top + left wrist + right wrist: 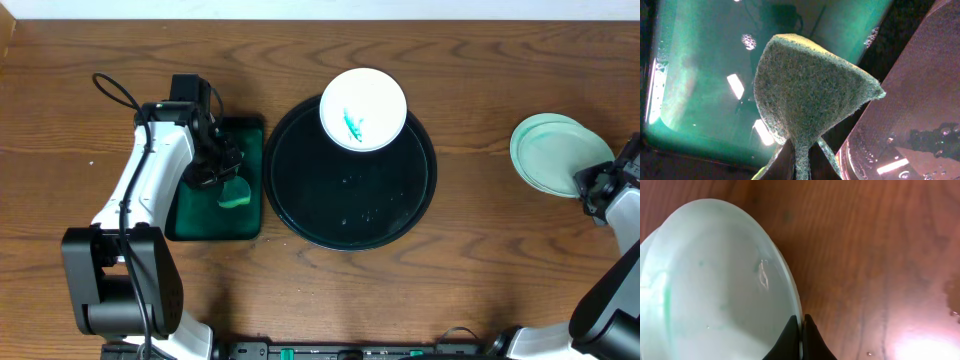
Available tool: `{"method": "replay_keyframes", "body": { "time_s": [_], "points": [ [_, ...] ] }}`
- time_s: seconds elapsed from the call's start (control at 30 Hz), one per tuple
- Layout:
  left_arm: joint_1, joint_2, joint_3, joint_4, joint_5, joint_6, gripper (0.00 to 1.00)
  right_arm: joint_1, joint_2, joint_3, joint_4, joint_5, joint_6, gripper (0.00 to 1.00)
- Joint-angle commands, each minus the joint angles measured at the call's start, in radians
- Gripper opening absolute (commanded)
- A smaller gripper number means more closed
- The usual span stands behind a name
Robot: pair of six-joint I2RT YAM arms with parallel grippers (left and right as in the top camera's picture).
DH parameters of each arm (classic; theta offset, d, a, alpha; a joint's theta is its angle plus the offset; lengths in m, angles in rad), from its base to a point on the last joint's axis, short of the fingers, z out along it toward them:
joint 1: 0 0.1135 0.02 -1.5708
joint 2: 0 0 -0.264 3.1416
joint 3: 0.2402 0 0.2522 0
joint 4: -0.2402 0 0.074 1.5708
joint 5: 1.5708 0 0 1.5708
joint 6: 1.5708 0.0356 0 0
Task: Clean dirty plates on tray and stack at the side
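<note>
The left gripper (222,172) pinches a green sponge (810,95) above the small green tray (250,140). The right gripper (802,322) is clamped on the rim of the top mint plate (555,152), which is stacked on another on the bare tabletop (480,250). A paint-smeared white plate (363,108) sits on the far edge of the black tray (340,210).

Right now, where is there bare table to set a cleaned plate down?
Bare wood lies between the black tray and the mint plates, and in the far left corner. Crowded: the green tray, where the left gripper pinches the sponge.
</note>
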Motion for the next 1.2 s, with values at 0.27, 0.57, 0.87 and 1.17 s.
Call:
{"method": "replay_keyframes", "body": {
  "time_s": [0.27,0.57,0.87,1.17],
  "points": [
    [0.003,-0.002,-0.003,-0.003,-0.01,0.01,0.08,0.011,0.012,0.011,0.054,-0.218,-0.097,0.4],
    [0.002,-0.002,-0.003,-0.003,-0.01,0.01,0.08,0.159,-0.028,0.158,-0.084,-0.758,-0.564,0.39],
    [0.003,-0.002,-0.005,-0.003,-0.01,0.01,0.07,0.499,-0.011,0.167,-0.112,-0.582,-0.783,0.52],
    [0.002,-0.002,-0.005,-0.003,-0.01,0.014,0.08,0.672,0.125,0.186,0.158,-0.463,-0.724,0.71]
  ]
}}
